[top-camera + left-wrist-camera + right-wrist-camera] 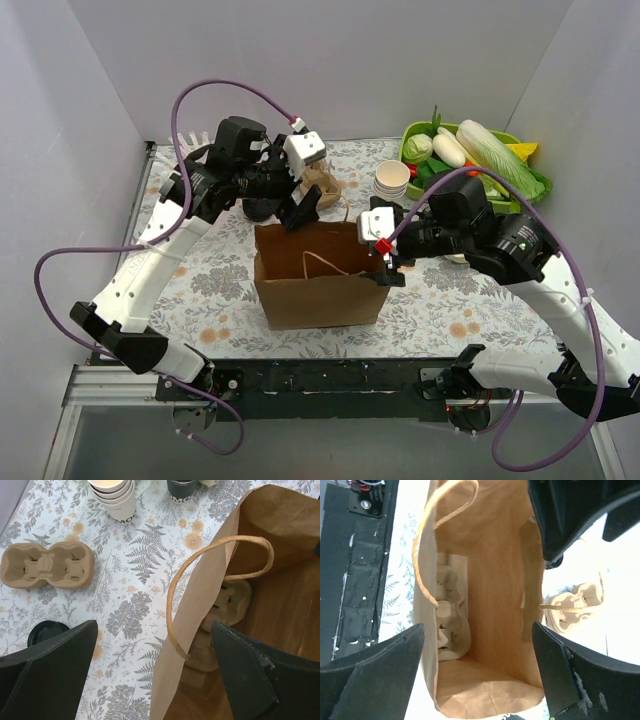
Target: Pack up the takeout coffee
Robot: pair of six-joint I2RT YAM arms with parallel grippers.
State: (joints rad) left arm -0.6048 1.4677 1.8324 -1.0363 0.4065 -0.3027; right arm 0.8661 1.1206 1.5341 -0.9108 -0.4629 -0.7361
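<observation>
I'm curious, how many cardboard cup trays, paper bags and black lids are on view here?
Pulp cup carriers: 2 (carrier on the table, carrier in the bag)
Brown paper bag: 1
Black lid: 1
Total: 4

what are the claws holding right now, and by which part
Nothing. The left claw and the right claw are both open and empty at the mouth of the bag. A carrier lies inside it, ungripped.
</observation>
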